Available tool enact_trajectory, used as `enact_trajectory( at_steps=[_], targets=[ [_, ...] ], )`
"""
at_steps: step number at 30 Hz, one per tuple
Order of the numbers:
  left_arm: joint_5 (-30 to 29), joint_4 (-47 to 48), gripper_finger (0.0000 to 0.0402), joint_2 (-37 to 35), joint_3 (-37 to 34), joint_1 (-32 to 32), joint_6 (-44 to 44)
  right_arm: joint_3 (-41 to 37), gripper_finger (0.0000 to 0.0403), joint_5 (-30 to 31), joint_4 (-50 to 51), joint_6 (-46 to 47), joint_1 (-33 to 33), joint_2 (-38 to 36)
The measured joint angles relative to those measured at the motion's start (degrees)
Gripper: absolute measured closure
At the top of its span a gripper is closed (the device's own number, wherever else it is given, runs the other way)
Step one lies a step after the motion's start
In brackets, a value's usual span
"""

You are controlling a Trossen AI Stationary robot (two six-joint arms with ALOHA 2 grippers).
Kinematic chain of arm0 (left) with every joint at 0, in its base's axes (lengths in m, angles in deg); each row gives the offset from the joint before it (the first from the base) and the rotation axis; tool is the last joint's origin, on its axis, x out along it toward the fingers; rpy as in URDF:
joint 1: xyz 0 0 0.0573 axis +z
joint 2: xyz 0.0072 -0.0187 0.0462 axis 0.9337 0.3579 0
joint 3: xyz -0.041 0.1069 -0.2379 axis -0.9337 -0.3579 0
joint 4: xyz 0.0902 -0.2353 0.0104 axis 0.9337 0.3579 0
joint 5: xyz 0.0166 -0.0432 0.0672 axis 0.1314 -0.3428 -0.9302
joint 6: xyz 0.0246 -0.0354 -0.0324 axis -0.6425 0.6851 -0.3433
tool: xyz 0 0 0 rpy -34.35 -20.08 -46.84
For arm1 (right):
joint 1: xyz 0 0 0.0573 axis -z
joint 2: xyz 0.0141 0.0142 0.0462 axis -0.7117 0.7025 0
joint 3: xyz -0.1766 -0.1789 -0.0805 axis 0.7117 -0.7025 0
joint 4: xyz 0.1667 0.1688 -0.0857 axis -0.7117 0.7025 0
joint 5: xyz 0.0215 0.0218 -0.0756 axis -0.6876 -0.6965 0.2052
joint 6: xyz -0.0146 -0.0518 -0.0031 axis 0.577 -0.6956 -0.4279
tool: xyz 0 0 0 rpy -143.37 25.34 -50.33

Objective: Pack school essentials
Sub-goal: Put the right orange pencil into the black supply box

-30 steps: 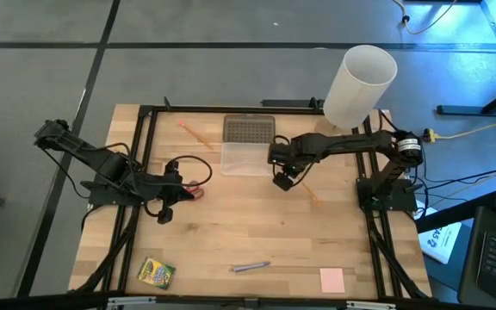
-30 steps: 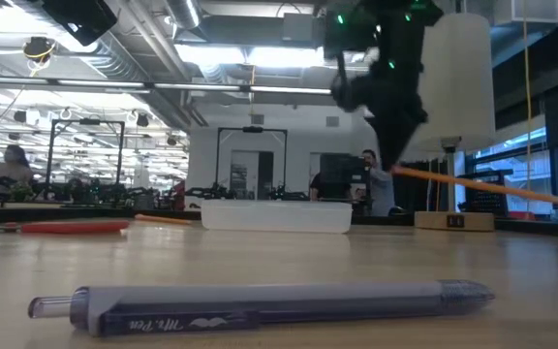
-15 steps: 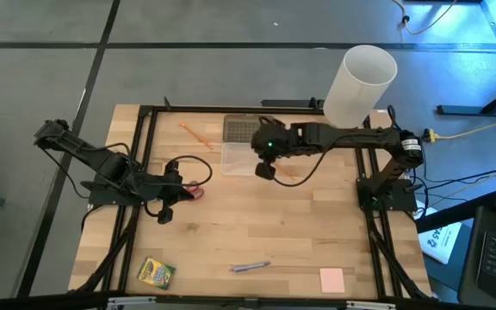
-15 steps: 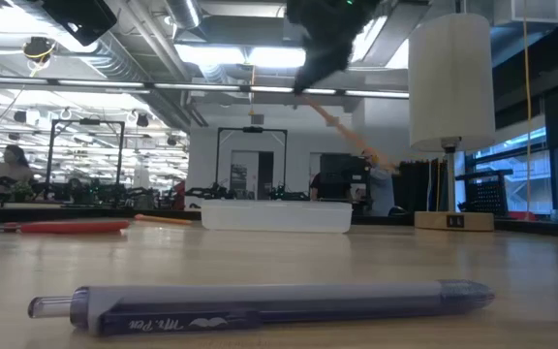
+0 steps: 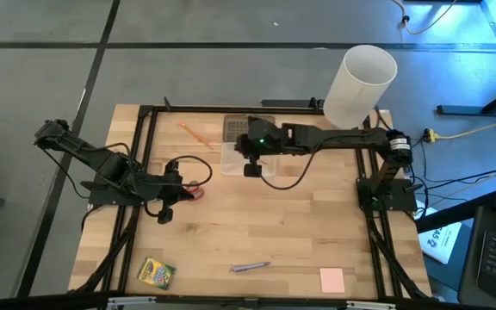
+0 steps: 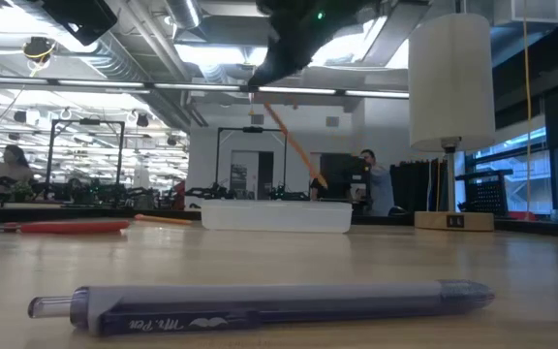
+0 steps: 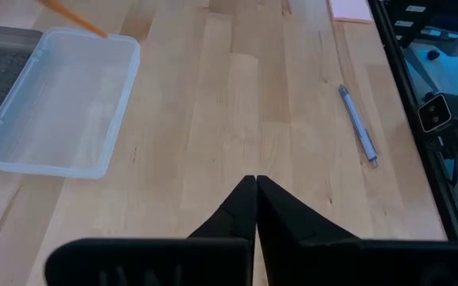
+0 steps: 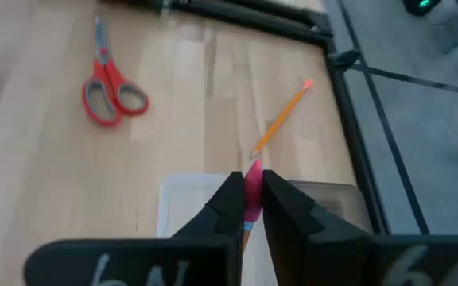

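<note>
wooden table: right gripper outstretched over clear case, pinching orange pencil; left gripper pressed together.

Pale wooden tabletop under a black frame; red scissors with grey inside the handles; orange pencil on the wood, another orange pencil with a pink end in the dark right tool; clear case beside its grey dotted lid; green-and-yellow crayon box; blue pen; pink pad; white cylinder
</note>
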Motion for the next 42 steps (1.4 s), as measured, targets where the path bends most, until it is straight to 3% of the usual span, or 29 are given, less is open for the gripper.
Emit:
enact_trajectory(
  at_steps=[9,13,39,42],
  targets=[
    [0.0,0.03,0.04,0.0,-0.01,0.0,0.0,0.0,0.0366,-0.09,-0.5,-0.02,2.35,5.32],
    [0.02,0.02,0.0396,0.0,-0.02,-0.01,0.0,0.0,0.0366,-2.82,-0.37,0.17,2.91,6.82],
    [0.04,0.04,0.0394,0.0,-0.02,-0.01,-0.02,0.02,0.0366,-4.27,5.72,1.4,3.0,7.91],
    [0.04,0.04,0.0397,0.0,-0.02,-0.01,-0.02,0.02,0.0366,-6.85,5.77,1.43,3.16,8.51]
  ],
)
